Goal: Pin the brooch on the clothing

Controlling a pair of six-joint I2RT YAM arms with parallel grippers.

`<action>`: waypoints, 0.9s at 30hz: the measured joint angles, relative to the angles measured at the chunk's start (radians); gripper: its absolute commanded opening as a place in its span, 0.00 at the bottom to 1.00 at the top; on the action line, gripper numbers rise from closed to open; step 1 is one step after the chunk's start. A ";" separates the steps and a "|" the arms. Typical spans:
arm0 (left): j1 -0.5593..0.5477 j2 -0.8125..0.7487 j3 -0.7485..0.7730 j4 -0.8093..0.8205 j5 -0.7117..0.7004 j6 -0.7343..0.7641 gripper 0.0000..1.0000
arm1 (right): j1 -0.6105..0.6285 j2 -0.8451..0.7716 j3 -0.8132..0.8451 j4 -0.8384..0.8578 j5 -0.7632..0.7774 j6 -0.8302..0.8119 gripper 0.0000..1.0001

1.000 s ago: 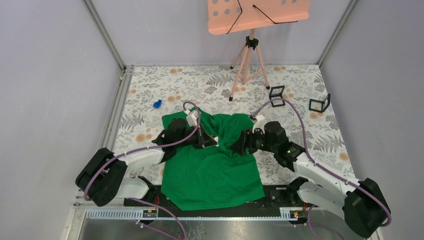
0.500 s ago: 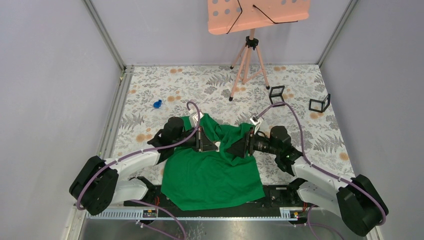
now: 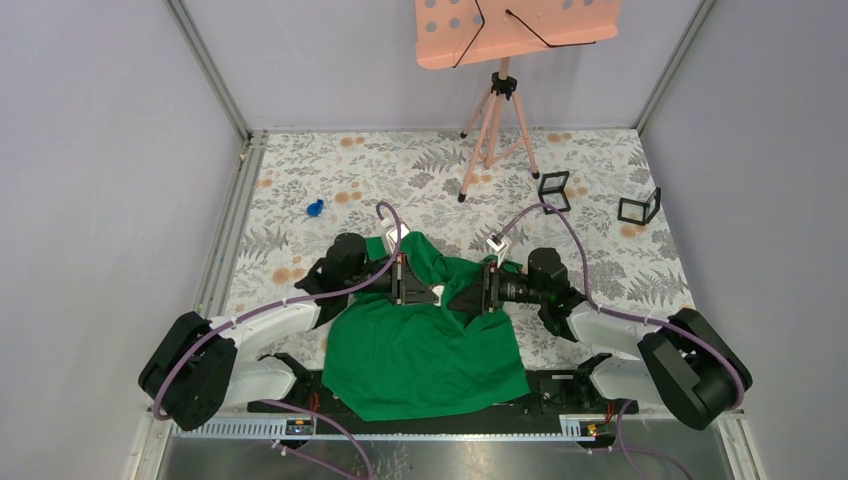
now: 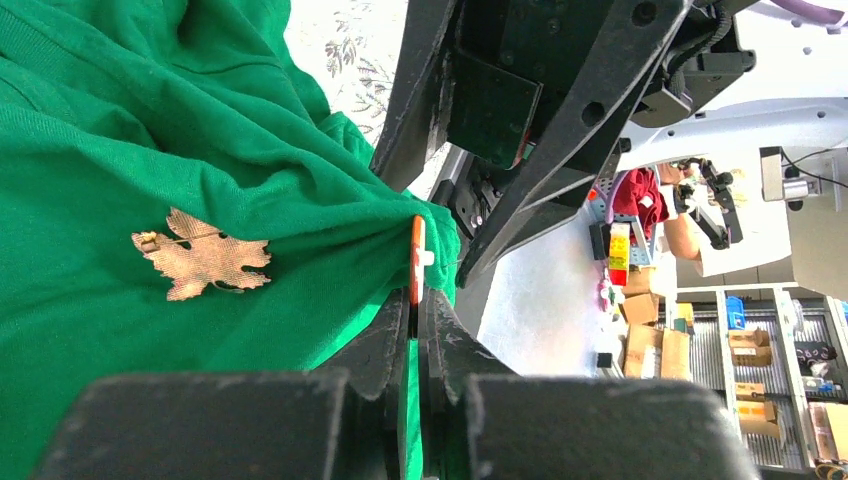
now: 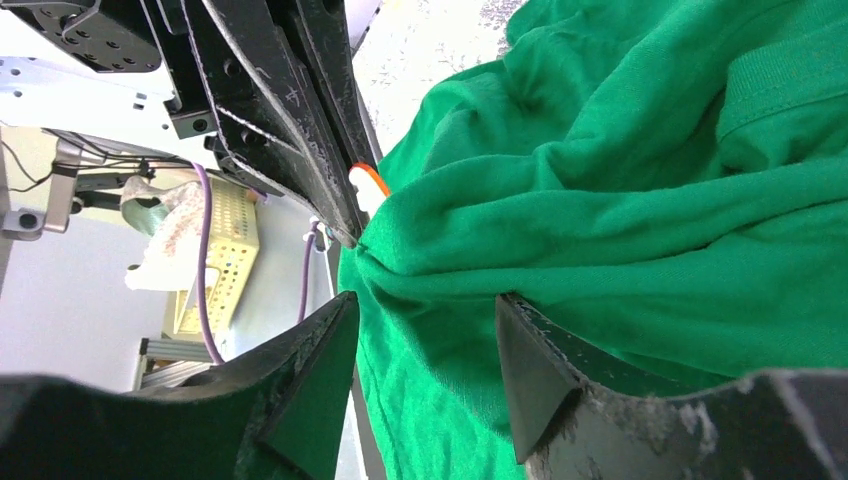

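Between left pincer [image 4: 418,310] and right pincer [image 5: 425,305]: green T-shirt [image 3: 425,345], its upper part drawn up into a ridge, its lower part flat toward the arm bases.
Shirt, change: a second ago the top spread wider toward the right pincer; now it is gathered narrower.
Arms, change: the right arm has swung its elbow inward and its wrist now points level at the left pincer; the left arm has eased back a little.
Brooch [image 4: 205,258]: gold leaf, flat on the cloth beside the fold at the left pincer; whether it is pinned through cannot be told.
Left pincer: clamped on a small white-and-orange piece at a fold of the shirt.
Right pincer: fingers apart, cloth bulging in the gap, unclamped.
Beyond both pincers: blue scrap [image 3: 315,208], orange stand [image 3: 497,110], black frames [image 3: 553,186] on the patterned table [image 3: 620,270], all unmoved.
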 measured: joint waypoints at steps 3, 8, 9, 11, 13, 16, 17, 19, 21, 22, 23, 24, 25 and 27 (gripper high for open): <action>0.000 0.000 0.000 0.005 0.008 -0.001 0.00 | 0.001 0.039 0.006 0.054 -0.018 0.030 0.55; 0.000 0.000 0.000 0.009 0.021 -0.002 0.00 | 0.003 0.085 0.029 0.119 -0.029 0.070 0.52; 0.000 0.000 0.000 0.009 0.022 -0.002 0.00 | 0.004 0.090 0.032 0.126 -0.030 0.073 0.51; 0.000 0.001 -0.004 0.017 0.026 -0.002 0.00 | 0.005 0.097 0.040 0.131 -0.030 0.080 0.50; 0.001 0.001 -0.010 0.023 0.027 -0.002 0.00 | 0.007 0.103 0.045 0.134 -0.030 0.084 0.49; 0.001 0.001 -0.014 0.026 0.027 -0.003 0.00 | 0.009 0.112 0.047 0.135 -0.030 0.089 0.47; 0.001 0.001 -0.016 0.029 0.027 -0.003 0.00 | 0.010 0.114 0.047 0.135 -0.030 0.089 0.46; 0.002 0.001 -0.016 0.030 0.027 -0.003 0.00 | 0.011 0.115 0.047 0.135 -0.028 0.091 0.44; 0.002 0.001 -0.016 0.031 0.027 -0.003 0.00 | 0.016 0.115 0.047 0.136 -0.023 0.091 0.42; 0.002 0.002 -0.016 0.031 0.027 -0.003 0.00 | 0.019 0.115 0.047 0.135 -0.018 0.091 0.41; 0.003 0.002 -0.016 0.031 0.028 -0.002 0.00 | 0.022 0.115 0.047 0.134 -0.013 0.090 0.40; 0.003 0.003 -0.016 0.031 0.028 -0.003 0.00 | 0.025 0.114 0.047 0.132 -0.008 0.088 0.39; 0.003 0.003 -0.016 0.031 0.028 -0.002 0.00 | 0.028 0.114 0.047 0.129 0.000 0.087 0.37; 0.005 0.003 -0.016 0.031 0.027 -0.002 0.00 | 0.034 0.114 0.048 0.122 0.015 0.083 0.35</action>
